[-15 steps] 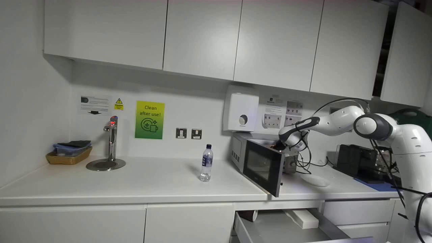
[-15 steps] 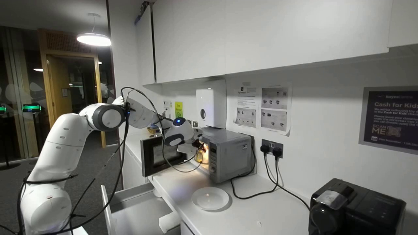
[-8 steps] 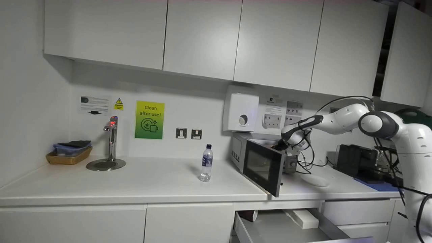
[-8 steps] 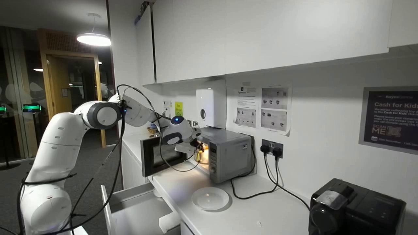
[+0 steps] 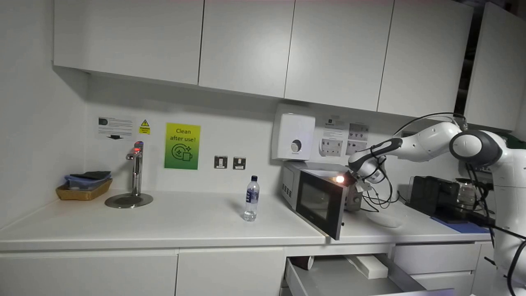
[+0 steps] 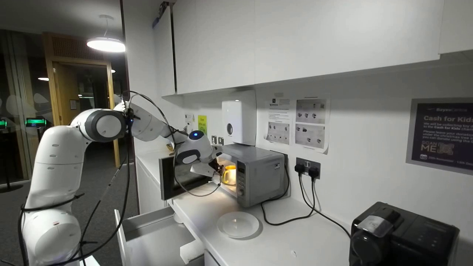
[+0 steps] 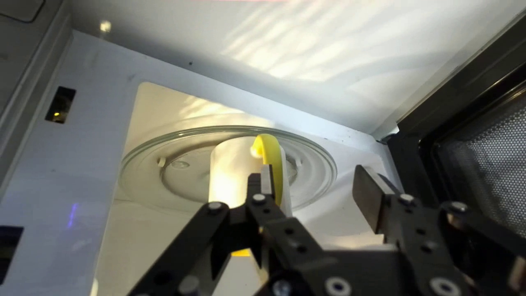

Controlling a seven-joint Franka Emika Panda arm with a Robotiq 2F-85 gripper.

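A white mug (image 7: 230, 164) with a yellow handle (image 7: 273, 158) stands upright on the glass turntable (image 7: 144, 174) inside the lit microwave (image 6: 264, 173). My gripper (image 7: 314, 185) is open, with a gap between its fingers and nothing held. In the wrist view its left finger overlaps the handle; whether the two touch is hard to tell there. An exterior view shows the gripper (image 6: 221, 170) at the microwave's opening, just outside the mug (image 6: 231, 175). The microwave door (image 5: 318, 201) hangs open beside the arm and leaves the mug in sight in that view.
On the counter lie a white plate (image 6: 238, 224) and a black coffee machine (image 6: 402, 236). A water bottle (image 5: 251, 199) stands left of the microwave. Below, a drawer (image 5: 328, 283) is pulled out, with a white box (image 5: 372, 267) inside. Cables hang from the arm.
My gripper and arm have drawn back from the mug toward the microwave's opening. The mug stays inside, its yellow handle now in plainer view. The jaws have narrowed somewhat.
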